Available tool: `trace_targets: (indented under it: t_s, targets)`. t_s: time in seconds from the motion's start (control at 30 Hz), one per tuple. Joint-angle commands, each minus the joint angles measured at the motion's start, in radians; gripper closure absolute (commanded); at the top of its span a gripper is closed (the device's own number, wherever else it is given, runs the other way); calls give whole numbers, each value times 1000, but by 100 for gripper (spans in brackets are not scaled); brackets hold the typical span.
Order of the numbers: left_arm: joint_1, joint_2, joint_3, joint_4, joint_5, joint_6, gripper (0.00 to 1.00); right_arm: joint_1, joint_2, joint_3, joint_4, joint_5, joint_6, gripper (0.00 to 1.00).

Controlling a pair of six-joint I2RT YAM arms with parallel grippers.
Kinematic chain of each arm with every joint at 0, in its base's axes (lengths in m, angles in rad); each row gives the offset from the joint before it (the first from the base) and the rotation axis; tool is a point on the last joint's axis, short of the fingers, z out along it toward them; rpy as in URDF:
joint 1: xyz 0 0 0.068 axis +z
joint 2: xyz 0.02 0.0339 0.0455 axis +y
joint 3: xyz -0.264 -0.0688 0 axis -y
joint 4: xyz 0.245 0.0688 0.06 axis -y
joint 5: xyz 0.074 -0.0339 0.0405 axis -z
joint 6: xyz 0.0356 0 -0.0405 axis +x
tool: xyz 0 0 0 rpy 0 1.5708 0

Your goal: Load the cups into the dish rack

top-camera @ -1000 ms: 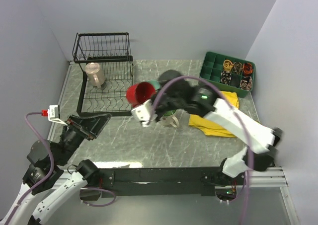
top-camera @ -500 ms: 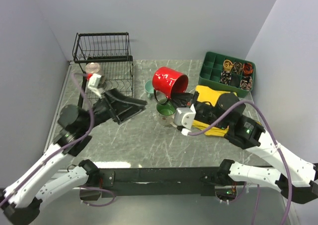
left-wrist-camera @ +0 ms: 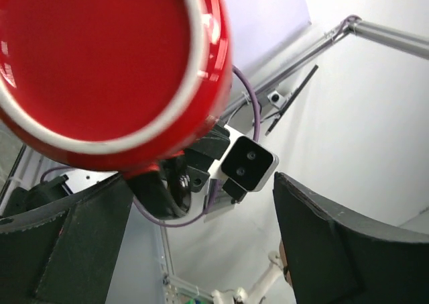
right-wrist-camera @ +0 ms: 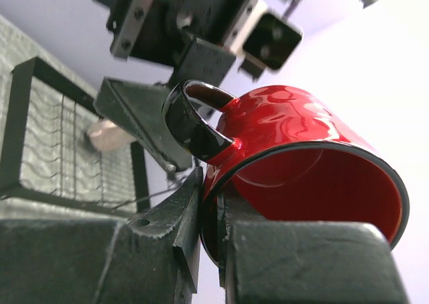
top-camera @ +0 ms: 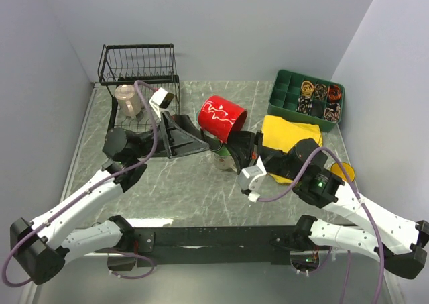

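A red cup with a white squiggle hangs on its side above the table's middle. My right gripper is shut on its rim next to the black handle; one finger is outside the wall and one inside, as the right wrist view shows. My left gripper stands open just left of the cup, and the cup's base lies just beyond its fingertips. A beige cup stands in the black wire dish rack. A cream cup with a green inside sits half hidden under the red one.
A yellow cloth lies right of centre. The green compartment tray holding small items stands at the back right. A yellow round thing peeks out behind my right arm. Grey walls close in the back and sides.
My left arm has swung in from the near left toward the red cup. My right arm has pulled back and turned the cup so that its base faces the left gripper.
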Motion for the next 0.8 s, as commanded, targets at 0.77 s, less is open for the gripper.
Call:
trace_targets:
  t_s: [0.77]
  targets:
    - [-2,66,139,-98,156,83,52,14,-50,-41,63,-156,-248,100]
